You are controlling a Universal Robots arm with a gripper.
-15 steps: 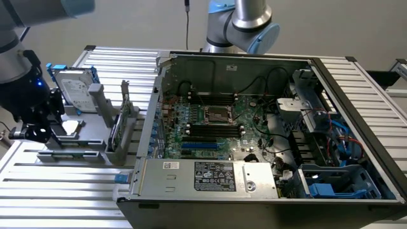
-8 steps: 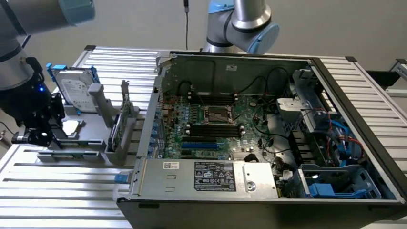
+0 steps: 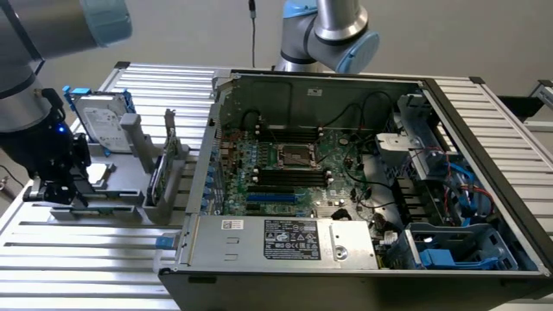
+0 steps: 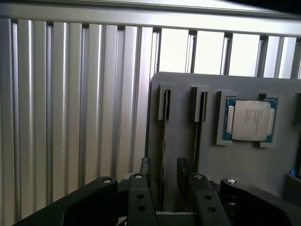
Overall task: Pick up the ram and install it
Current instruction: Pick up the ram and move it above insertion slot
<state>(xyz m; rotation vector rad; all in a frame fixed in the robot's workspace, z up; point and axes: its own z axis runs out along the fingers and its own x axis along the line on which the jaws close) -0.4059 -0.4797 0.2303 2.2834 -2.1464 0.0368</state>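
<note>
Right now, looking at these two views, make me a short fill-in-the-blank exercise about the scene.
1. The gripper hovers over the grey holder with its jaws ____.
2. A square silver ____ lies in a recess of the grey holder.
3. In the exterior view, the grey holder stands to the ____ of the computer case.
Missing words: open; processor; left.

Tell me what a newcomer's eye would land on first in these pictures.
The open computer case, its green motherboard bare, spans the exterior view's middle and right. At that view's left the gripper hangs open by a gray holder; the wrist view shows a silver processor chip seated in it.
</note>
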